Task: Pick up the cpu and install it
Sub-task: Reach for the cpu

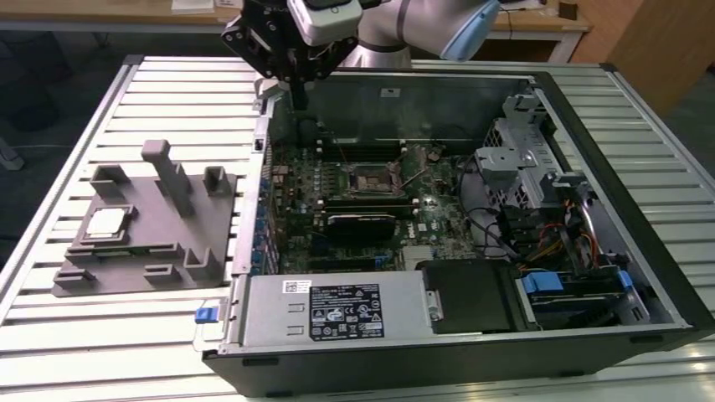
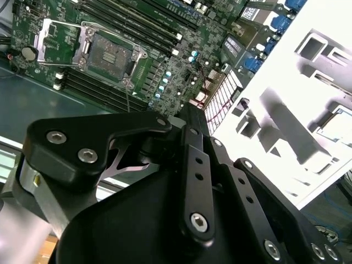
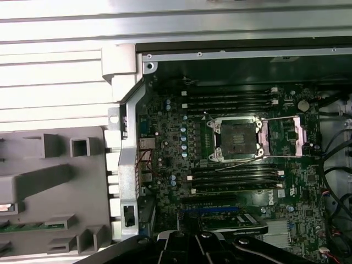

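One gripper point(image 1: 300, 99), fingers pressed together on nothing, hangs over the case point(image 1: 447, 356) rim. The exterior view shows one cpu point(image 1: 106, 222) well off from it, lying in one grey fixture point(image 1: 126, 266). The first wrist view shows one socket point(image 3: 237, 139), nearer, with its frame swung open.

On the surface point(image 1: 167, 92) the open computer case point(image 1: 447, 356) lies toward the exterior view's right, with the fixture block point(image 1: 134, 268) just beside it on the exterior view's left. The cpu point(image 1: 106, 223) rests on the fixture block, well apart from the socket point(image 1: 369, 177), which sits near the middle of the motherboard point(image 1: 301, 209) inside the case. The power supply point(image 1: 335, 310) lies in the case before the motherboard, and the gripper point(image 1: 300, 102) hangs above the case's far corner nearest the block.
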`<state>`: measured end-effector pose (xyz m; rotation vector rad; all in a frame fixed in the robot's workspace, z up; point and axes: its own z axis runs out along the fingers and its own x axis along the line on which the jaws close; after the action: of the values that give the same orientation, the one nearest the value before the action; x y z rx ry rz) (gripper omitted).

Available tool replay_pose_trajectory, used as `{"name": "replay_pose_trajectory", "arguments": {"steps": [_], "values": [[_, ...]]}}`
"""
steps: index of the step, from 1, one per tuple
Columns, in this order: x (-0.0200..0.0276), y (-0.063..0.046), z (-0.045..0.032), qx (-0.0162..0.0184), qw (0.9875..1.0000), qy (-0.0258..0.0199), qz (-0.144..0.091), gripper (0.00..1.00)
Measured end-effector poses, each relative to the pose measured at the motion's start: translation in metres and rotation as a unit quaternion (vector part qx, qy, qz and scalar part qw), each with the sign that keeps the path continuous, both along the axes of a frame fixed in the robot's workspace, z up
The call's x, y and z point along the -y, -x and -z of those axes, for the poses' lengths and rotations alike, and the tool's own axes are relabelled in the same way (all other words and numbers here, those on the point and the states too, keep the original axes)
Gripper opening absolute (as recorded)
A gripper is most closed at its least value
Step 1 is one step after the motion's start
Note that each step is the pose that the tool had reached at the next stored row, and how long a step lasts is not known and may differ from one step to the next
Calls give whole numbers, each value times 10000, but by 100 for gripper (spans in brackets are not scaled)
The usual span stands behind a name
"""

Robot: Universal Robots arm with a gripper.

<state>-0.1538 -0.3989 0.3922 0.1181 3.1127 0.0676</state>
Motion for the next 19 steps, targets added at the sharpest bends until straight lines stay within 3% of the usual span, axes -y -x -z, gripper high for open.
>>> {"name": "replay_pose_trajectory", "arguments": {"steps": [19], "values": [[0,86,8,-4,10000,0,0,11]]}}
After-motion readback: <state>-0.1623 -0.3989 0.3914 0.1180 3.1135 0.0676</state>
